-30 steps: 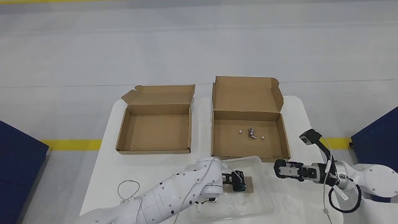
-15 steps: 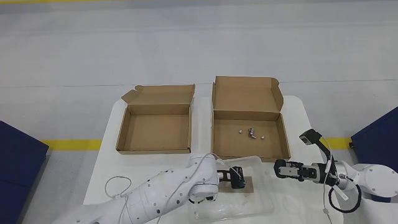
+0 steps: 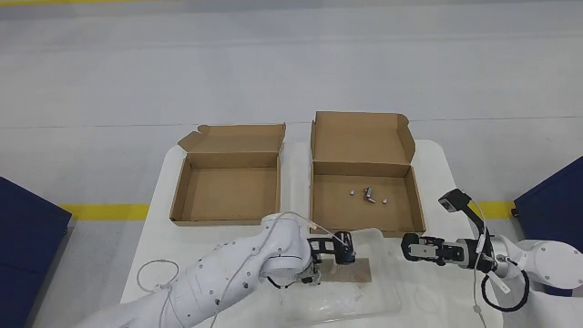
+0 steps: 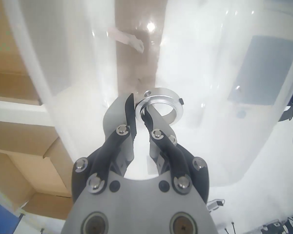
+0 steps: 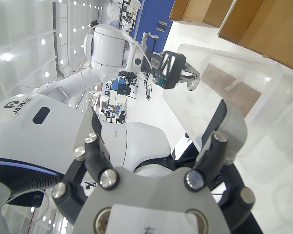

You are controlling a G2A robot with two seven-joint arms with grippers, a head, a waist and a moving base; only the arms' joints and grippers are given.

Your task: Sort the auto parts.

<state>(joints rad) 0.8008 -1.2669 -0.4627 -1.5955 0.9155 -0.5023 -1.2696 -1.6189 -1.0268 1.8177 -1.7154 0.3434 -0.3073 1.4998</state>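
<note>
We hold the metal ring (image 4: 162,91) in our left gripper (image 4: 139,110), which is clamped on the ring's wall: one finger passes through the hole and the other presses on the outside, so the ring juts out past the fingertips. We can make out a threaded hole in its rim and a small dark screw on its side. From above, the left gripper (image 3: 339,248) hangs over the clear tray (image 3: 378,296). Straight beyond its tips a brown sheet (image 4: 136,25) lies at the level of the tray's floor, though we cannot tell whether it is inside the tray or beneath it. On that sheet, farther out from the fingertips, rests a small pale part (image 4: 127,40), well apart from the ring. Our right wrist view shows the left gripper (image 5: 191,78) from the side, with the ring at its tip above the tray's far end. Our right gripper (image 5: 158,113) has its fingers spread wide apart. It sits beside the tray, on the side away from the left gripper, and points towards it. Past both grippers, on the white bench (image 3: 155,246), two open cardboard boxes stand side by side. The left box (image 3: 228,157) is beyond the left gripper. The right box (image 3: 360,141) is beyond the gap between the two grippers, and a few small parts (image 3: 368,194) lie on its floor.
</note>
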